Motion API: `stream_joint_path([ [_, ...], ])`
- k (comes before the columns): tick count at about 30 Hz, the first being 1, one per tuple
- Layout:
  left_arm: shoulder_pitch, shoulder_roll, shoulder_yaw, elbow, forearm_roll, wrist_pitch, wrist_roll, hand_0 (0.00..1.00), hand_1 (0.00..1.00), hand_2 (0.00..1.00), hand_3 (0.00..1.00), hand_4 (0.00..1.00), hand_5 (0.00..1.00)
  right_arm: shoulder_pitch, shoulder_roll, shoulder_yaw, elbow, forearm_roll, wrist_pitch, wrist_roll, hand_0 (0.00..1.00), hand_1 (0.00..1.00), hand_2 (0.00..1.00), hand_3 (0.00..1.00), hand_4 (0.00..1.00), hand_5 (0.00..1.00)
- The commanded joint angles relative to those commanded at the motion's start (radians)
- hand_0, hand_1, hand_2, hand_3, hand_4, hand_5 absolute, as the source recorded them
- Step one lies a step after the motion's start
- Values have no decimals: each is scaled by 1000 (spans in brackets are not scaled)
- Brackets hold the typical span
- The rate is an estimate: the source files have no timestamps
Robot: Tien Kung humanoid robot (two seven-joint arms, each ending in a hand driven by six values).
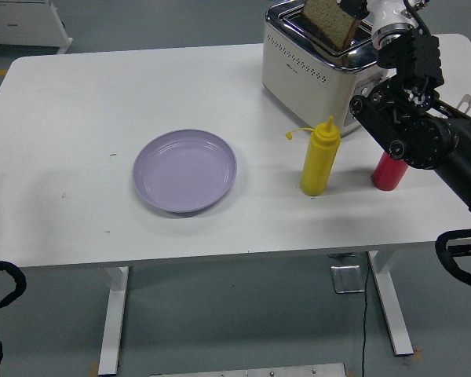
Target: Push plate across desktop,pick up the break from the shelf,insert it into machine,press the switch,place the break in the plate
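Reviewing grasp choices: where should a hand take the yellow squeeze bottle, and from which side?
Grip the yellow squeeze bottle around its round mid-body, coming from its open left side. It stands upright; the toaster sits behind it and the right arm crowds its right.

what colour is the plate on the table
The plate is a pale lavender purple, plain with no pattern, seen clearly in the head view.
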Motion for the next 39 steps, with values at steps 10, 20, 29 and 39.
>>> stream_joint_path([
  [10, 1, -1, 2, 4, 0, 0, 0, 835, 903, 898, 806, 640, 998, -4, 0, 2, -17, 20, 43, 13, 303, 367, 444, 495, 214, 2],
  [20, 2, -2, 11, 7, -2, -1, 1, 835, 903, 898, 806, 640, 998, -6, -10, 3, -20, 50, 108, 47, 877, 852, 963, 998, 784, 257],
  [29, -3, 0, 30, 12, -10, -1, 1, 835, 903, 898, 803, 641, 998, -15, -29, 3, 5, 148, 116, 92, 931, 904, 994, 998, 848, 359],
  [39, -7, 0, 36, 12, -12, -1, 2, 835, 904, 898, 803, 641, 998, -42, -97, -17, 94, 232, 68, 120, 918, 886, 976, 998, 835, 383],
])
